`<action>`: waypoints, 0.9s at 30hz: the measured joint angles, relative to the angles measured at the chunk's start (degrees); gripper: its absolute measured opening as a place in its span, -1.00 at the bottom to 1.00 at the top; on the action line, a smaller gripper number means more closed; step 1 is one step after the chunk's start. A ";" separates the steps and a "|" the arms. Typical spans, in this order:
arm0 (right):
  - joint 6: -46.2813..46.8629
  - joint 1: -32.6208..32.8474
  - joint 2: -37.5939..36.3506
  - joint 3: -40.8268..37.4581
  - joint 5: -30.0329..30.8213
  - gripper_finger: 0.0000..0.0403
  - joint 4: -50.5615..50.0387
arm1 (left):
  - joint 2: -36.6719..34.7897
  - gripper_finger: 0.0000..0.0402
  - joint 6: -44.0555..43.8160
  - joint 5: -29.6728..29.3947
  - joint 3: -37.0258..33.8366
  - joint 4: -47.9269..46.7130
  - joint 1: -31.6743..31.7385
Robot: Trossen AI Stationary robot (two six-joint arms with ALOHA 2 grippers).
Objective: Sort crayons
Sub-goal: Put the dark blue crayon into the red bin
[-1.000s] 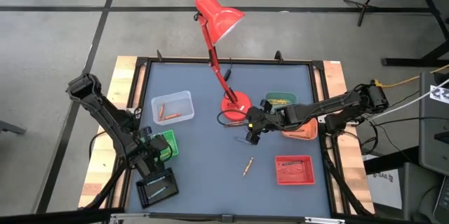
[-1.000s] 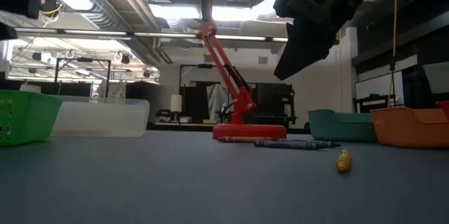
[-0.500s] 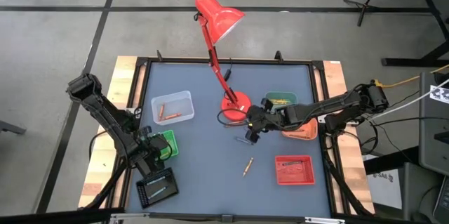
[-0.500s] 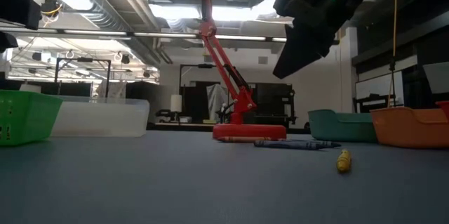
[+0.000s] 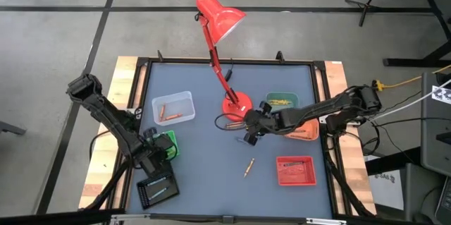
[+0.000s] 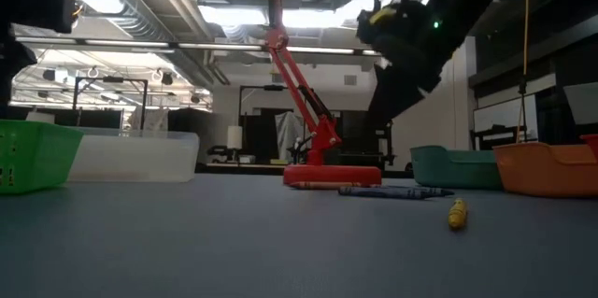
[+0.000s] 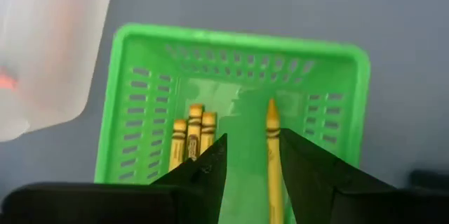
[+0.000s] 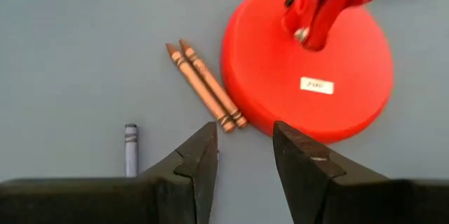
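My left gripper (image 7: 252,147) hovers open over the green tray (image 7: 351,76), at the table's near left (image 5: 166,145). Yellow crayons (image 7: 191,133) lie in that tray. One more yellow crayon (image 7: 272,154) shows below the gap between the fingers. My right gripper (image 8: 244,140) hangs open above the table (image 5: 248,135), next to the red lamp's base (image 8: 309,62). Just ahead of its fingers two orange crayons (image 8: 203,83) lie side by side against the base. A blue-purple crayon (image 8: 130,147) lies apart from them. One yellow crayon (image 5: 249,167) lies alone on the mat.
A clear tray (image 5: 173,107) with orange crayons stands at the far left and a black tray (image 5: 156,186) at the near left. A dark green tray (image 5: 282,101), an orange tray (image 5: 304,132) and a red tray (image 5: 294,170) stand on the right. The lamp (image 5: 220,13) leans over the far edge.
My right gripper has gone a little toward the table's left, nearer the crayons by the lamp base, and has come down somewhat.
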 joint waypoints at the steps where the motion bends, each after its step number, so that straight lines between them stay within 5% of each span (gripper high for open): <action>1: 0.17 0.00 0.73 0.00 -0.34 -0.31 0.04 | -0.01 -0.45 0.05 -0.06 0.35 0.01 0.41; 27: 0.33 0.02 11.34 0.13 -6.72 -0.31 0.74 | 0.01 -0.59 0.52 -2.20 4.87 4.15 2.60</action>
